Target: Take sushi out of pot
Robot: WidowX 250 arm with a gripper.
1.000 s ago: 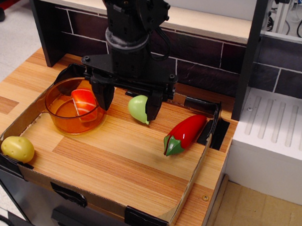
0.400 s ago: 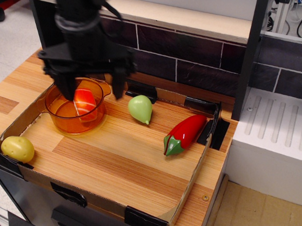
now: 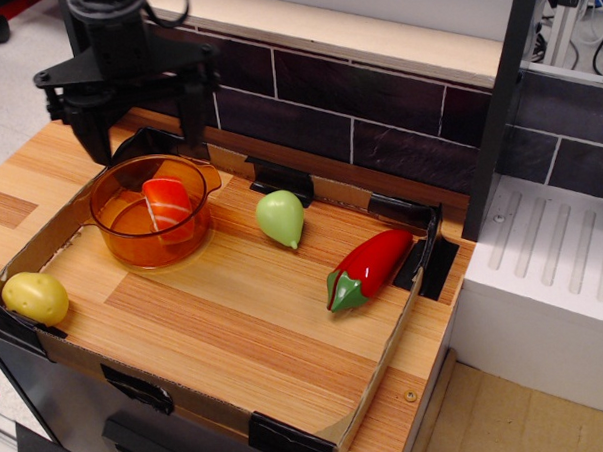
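The sushi (image 3: 168, 208), glossy orange-red with thin white stripes, lies inside the transparent orange pot (image 3: 117, 230) at the left of the wooden tray. My black gripper (image 3: 146, 141) hangs open and empty just above the pot's far rim, its two fingers spread wide, one to the left and one to the right. It touches neither the pot nor the sushi.
A yellow potato (image 3: 34, 296) lies at the tray's front left corner. A green pear-shaped fruit (image 3: 280, 217) and a red chili pepper (image 3: 368, 267) lie right of the pot. A dark brick backsplash (image 3: 377, 113) runs behind, and a white block (image 3: 544, 285) stands at the right.
My gripper has moved left and back, from over the green fruit to above the pot's far rim. It stays open. The sushi and pot have not moved.
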